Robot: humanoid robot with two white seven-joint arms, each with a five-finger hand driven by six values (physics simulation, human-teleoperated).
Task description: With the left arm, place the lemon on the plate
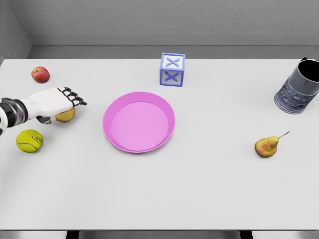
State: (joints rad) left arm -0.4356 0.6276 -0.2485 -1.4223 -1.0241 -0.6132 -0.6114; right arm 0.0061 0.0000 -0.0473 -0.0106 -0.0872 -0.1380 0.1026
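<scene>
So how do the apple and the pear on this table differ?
The apple is red and round; the pear is yellow-brown with a reddish blush and tapers toward its stem. The apple sits at the far left of the table, just beyond the left robot hand; the pear lies on its side at the near right, away from any hand. The pear's thin stem shows clearly and points to the right; the apple's does not show. Both rest untouched on the table, outside the plate.

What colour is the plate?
Pink; the plate shows best in the head view.
</scene>
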